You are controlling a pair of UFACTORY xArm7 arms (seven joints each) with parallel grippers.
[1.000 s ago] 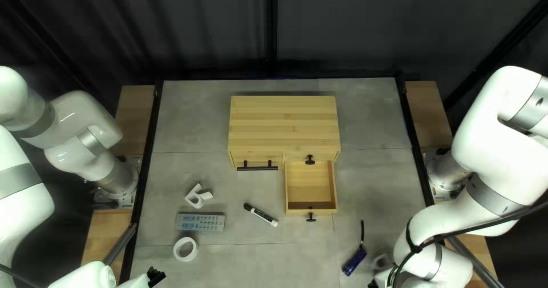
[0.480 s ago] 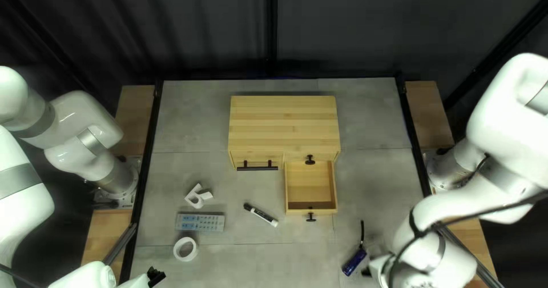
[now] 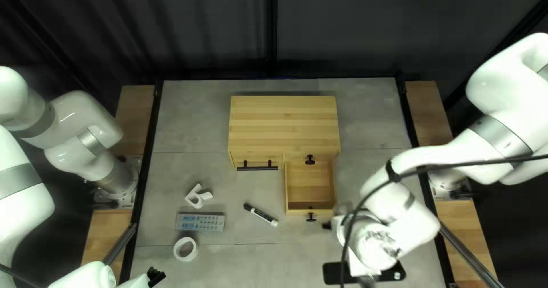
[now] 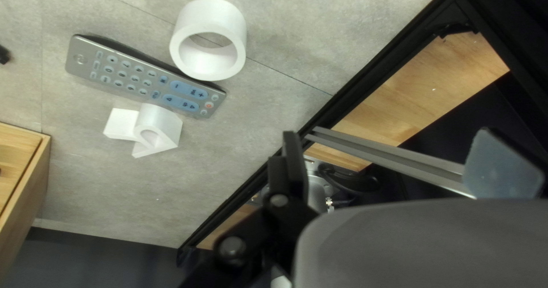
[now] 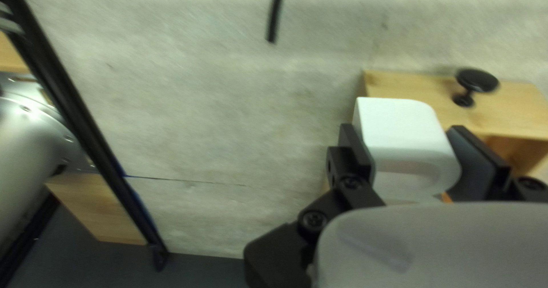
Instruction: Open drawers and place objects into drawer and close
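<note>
My left gripper (image 3: 155,276) is low at the left of the top left view; in its wrist view the gripper (image 4: 397,162) is open, nothing between its fingers. My right gripper (image 3: 327,226) is just beyond the open drawer's front corner; in its wrist view the gripper (image 5: 419,156) is shut on a white block (image 5: 399,122). The wooden cabinet (image 3: 284,122) has its lower right drawer (image 3: 310,188) pulled out and empty; its black knob (image 5: 476,81) shows ahead of the block. A remote (image 4: 137,74), white ring (image 4: 208,42) and white letter-shaped piece (image 4: 157,129) lie on the table.
A black-and-white marker (image 3: 261,214) lies left of the open drawer. A black strap (image 5: 277,11) lies on the table; the blue item it was joined to is hidden under my right arm. Black rails (image 3: 415,145) edge the table.
My right arm has swung inward from the lower right toward the open drawer, now covering the blue strapped item in the top left view. The left arm and the table objects have not moved.
</note>
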